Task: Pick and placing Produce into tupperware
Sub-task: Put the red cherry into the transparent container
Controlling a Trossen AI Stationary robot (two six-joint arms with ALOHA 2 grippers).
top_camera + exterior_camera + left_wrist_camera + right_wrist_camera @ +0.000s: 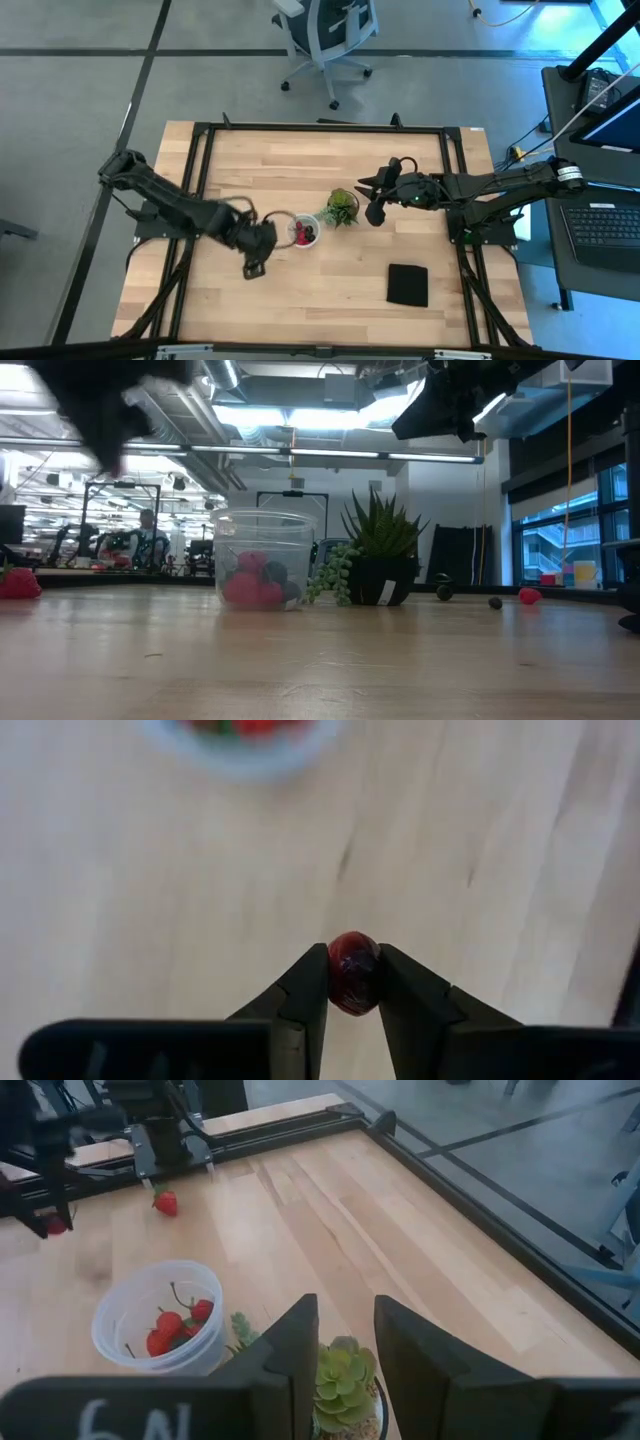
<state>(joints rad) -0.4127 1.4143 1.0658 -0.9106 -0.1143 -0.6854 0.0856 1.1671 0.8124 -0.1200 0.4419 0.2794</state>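
Left gripper [352, 982]: jaws pinch a small round dark maroon berry [352, 971] between the fingertips, low centre of the left wrist view. In the high view the gripper [256, 262] sits lower left of centre, just below and left of the container.

Container: small round translucent white plastic tub [304, 230], centre of the high view, touching the succulent's trailing leaves; several red and dark berries [252, 581] lie in its bottom.

Key relation: from the left jaws the tub [240, 742] lies straight ahead, at the top edge of the wrist view, with bare wood between. Judgement: the carry is short, forward and up over the rim, then release above the opening. The berry is round, so no long axis to align.

Nearer arm: left, clearly.

Right gripper [346, 1342]: jaws a little apart, holding nothing, hovering just right of the small green succulent in a dark pot [343, 1380], right of the tub in the high view; waiting.

Loose produce: one red strawberry-like piece [166, 1203] on the light wooden table [330, 170], upper left of the right wrist view; two small dark pieces and a red one right of the plant in the low view.

Risk: small round berry may roll if dropped on the rim.
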